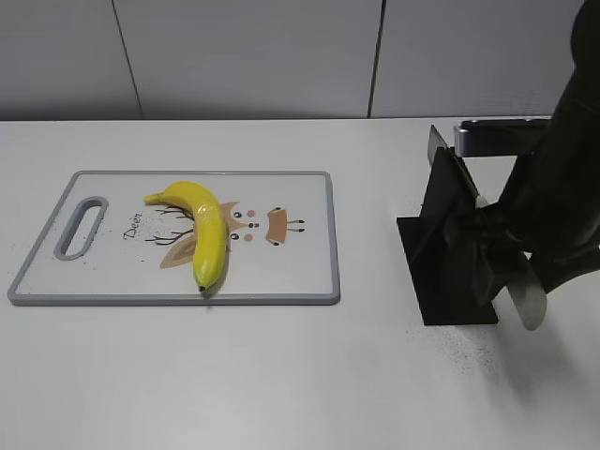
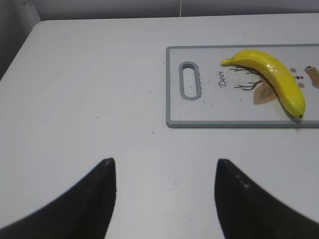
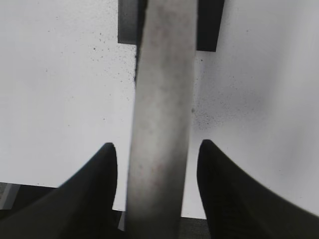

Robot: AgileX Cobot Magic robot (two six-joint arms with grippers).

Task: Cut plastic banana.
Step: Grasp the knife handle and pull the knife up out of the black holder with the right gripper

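The plastic banana is glossy yellow and lies on a white cutting board with a grey rim, at the left of the table. It also shows in the left wrist view, on the board. My left gripper is open and empty over bare table, left of the board's handle slot. My right gripper is open, with one finger on each side of a grey knife handle and a gap on both sides. In the exterior view it is at the black knife stand.
The black knife stand stands at the right of the table, and the handle's silvery end sticks out of it towards the front. A pointed silvery tip juts from the stand's top. A grey wall runs behind the table.
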